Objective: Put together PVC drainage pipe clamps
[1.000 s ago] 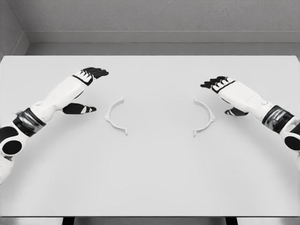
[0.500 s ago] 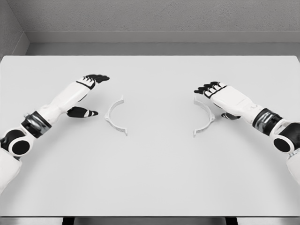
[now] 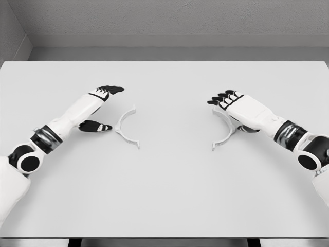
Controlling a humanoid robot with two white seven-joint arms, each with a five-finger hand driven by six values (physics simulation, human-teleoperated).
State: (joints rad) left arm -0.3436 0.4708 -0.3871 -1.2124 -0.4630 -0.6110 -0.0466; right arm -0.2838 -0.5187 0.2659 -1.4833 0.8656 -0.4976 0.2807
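**Matt plastic on a matt table**

Both clamp halves, the left clamp half and right clamp half, are looking like smooth white plastic. The table is showing a plain, matt, pale grey surface.

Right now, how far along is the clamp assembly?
Nothing is joined yet: the left clamp half and right clamp half lie apart on the table. The left hand is open beside its half; the right hand is open above its half. Grasping and mating remain.
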